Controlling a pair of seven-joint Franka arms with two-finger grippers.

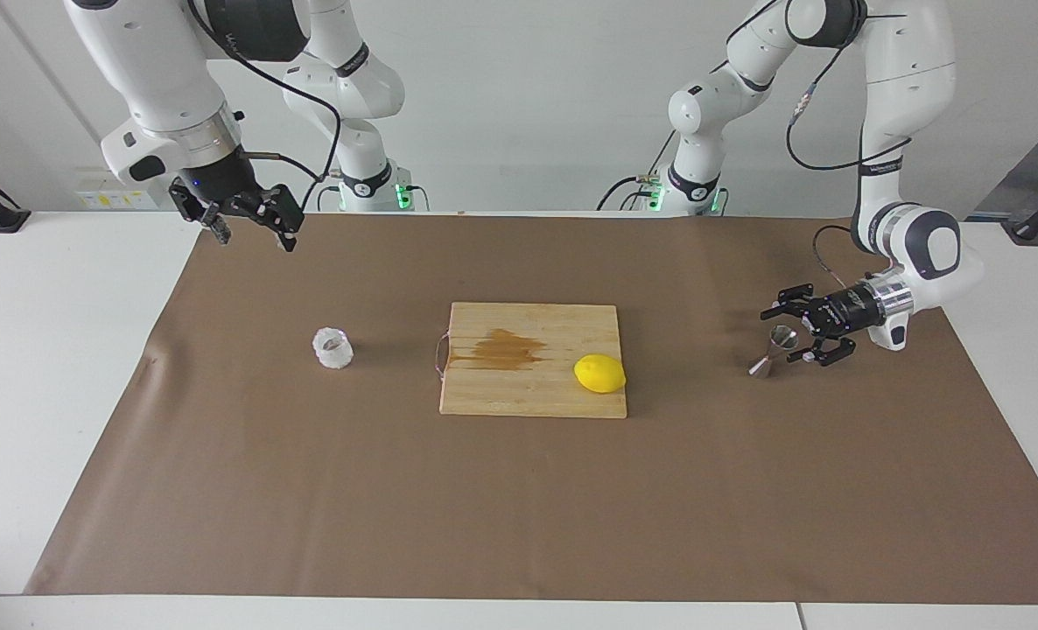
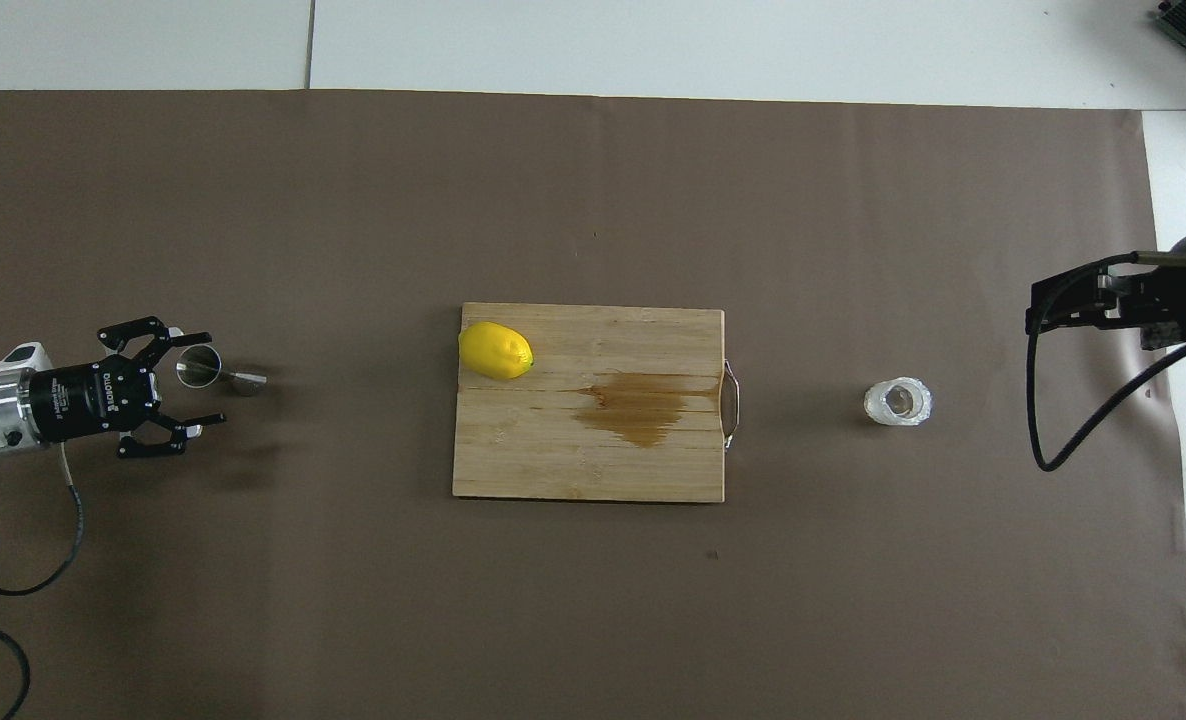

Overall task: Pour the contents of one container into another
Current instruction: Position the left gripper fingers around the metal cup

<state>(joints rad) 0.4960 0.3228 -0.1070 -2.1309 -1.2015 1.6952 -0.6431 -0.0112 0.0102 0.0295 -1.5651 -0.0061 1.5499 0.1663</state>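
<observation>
- The right claw (image 1: pixel 248 229) hangs with its jaws wide and empty over the desk's brown mat (image 1: pixel 519 507) close to the robots at the right arm's end; this arm waits.
- The left claw (image 1: pixel 801 334), jaws wide and turned sideways, sits low at the left arm's end, just beside the steel jigger (image 1: pixel 773 350), whose cup lies partly between the fingers. I cannot tell whether it touches.
- The jigger stands on the mat, gripped by nothing.
- The frosted glass cup (image 1: pixel 333 347) stands upright on the mat toward the right arm's end, well apart from both claws.
- Between them, a wooden cutting board (image 1: pixel 532 398) carries a lemon (image 1: pixel 599 374) and a brown stain (image 1: pixel 505 348).
- Nothing is lifted, so no pour looks started; grasping, carrying and tipping all seem left to do.
- Farther from the robots the mat is bare, with open room; the board sits in any straight path between cup and jigger.
</observation>
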